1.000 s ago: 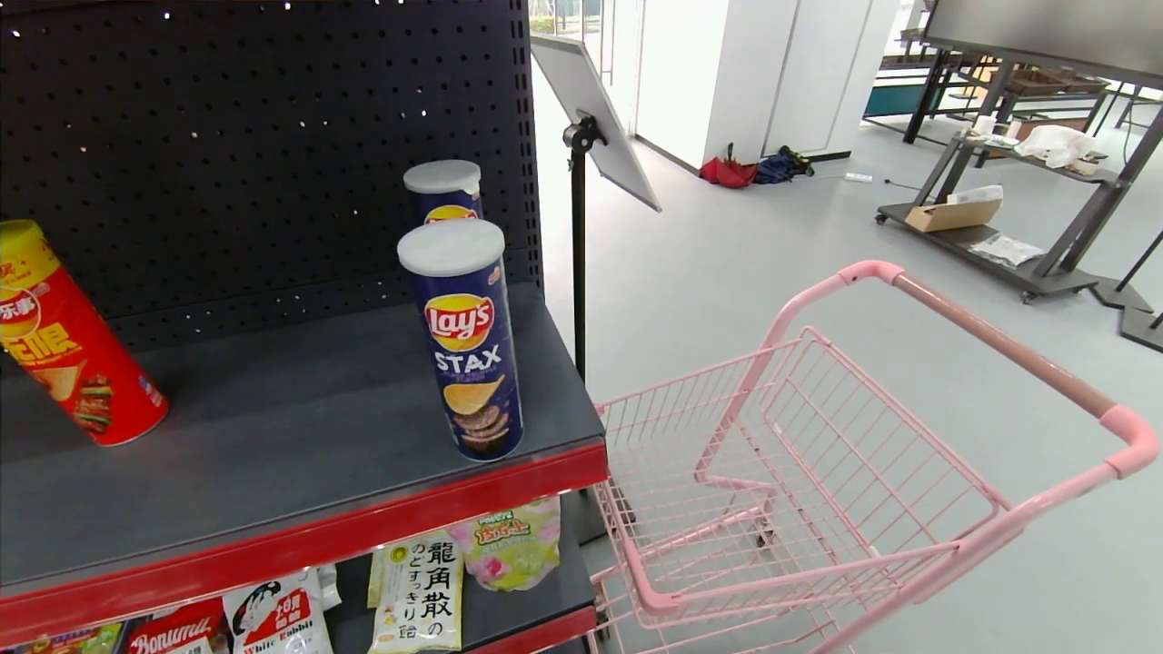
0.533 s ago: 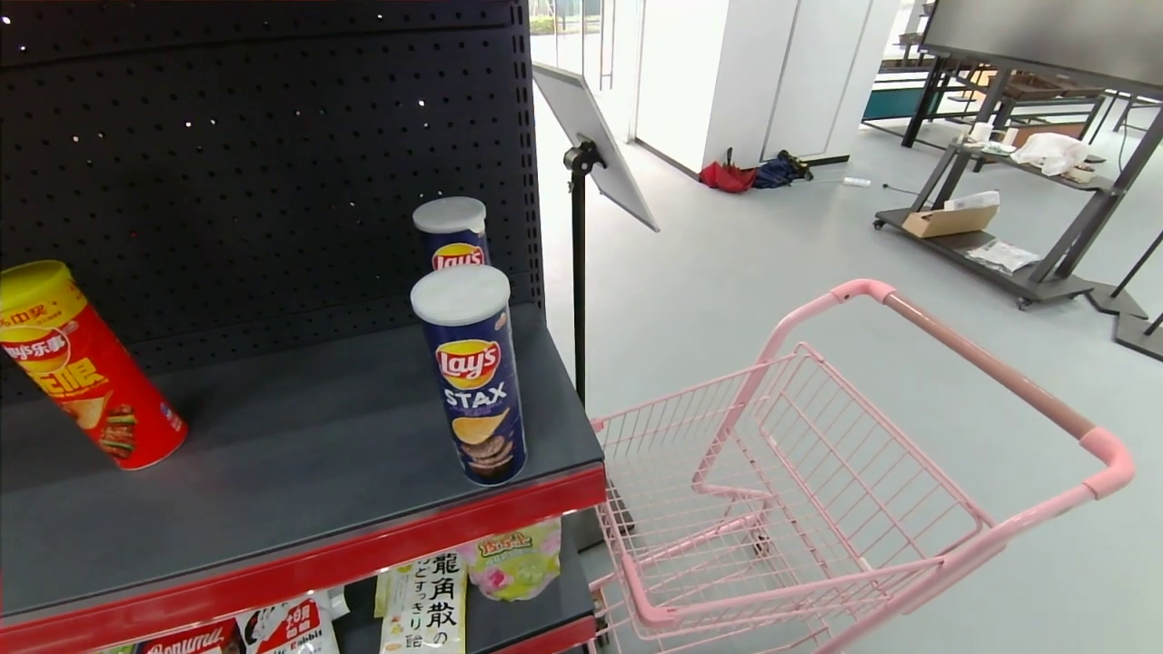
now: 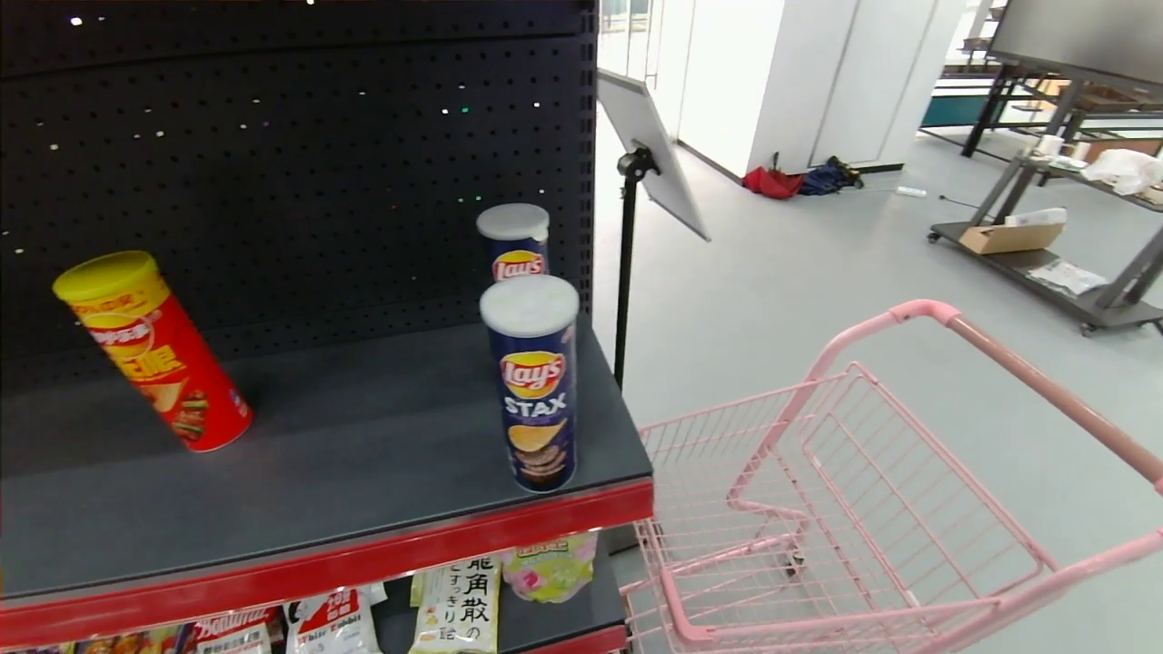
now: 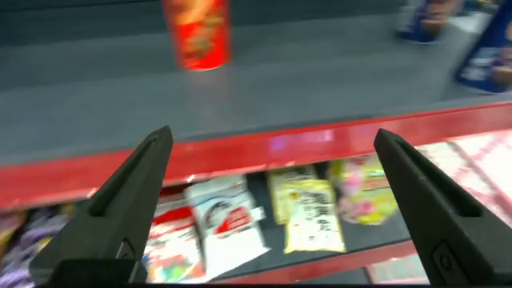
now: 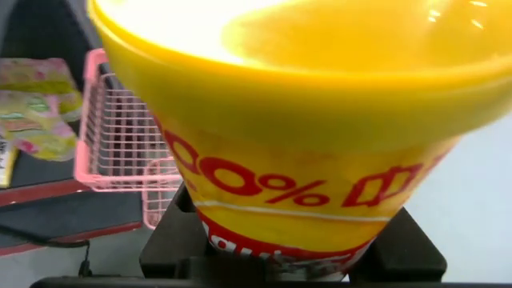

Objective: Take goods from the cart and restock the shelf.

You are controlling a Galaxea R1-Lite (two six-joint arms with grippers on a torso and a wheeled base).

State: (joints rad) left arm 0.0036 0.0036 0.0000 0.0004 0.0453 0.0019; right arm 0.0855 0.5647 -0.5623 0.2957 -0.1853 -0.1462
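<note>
On the dark shelf board (image 3: pixel 345 472) a red chip can with a yellow lid (image 3: pixel 154 350) stands tilted at the left, also seen as the red can (image 4: pixel 198 34). Two blue chip cans stand at the board's right end, one near the front edge (image 3: pixel 536 381) and one behind it (image 3: pixel 514 243). To the right of the shelf is the pink wire cart (image 3: pixel 854 490). My left gripper (image 4: pixel 272 136) is open in front of the shelf's red front edge (image 4: pixel 264 148). My right gripper (image 5: pixel 288 256) is shut on a red chip can with a yellow lid (image 5: pixel 304 136), beside the cart (image 5: pixel 120 152).
Snack bags (image 3: pixel 463 604) lie on the lower shelf, visible too as bags (image 4: pixel 308 212). A black pegboard (image 3: pixel 273 163) backs the shelf. A tilted panel on a stand (image 3: pixel 636 182) rises past the shelf's right end. Open grey floor and a rack (image 3: pixel 1045 245) lie beyond the cart.
The whole head picture has shifted, so the camera has moved. The cans on the shelf and the cart keep their places relative to each other.
</note>
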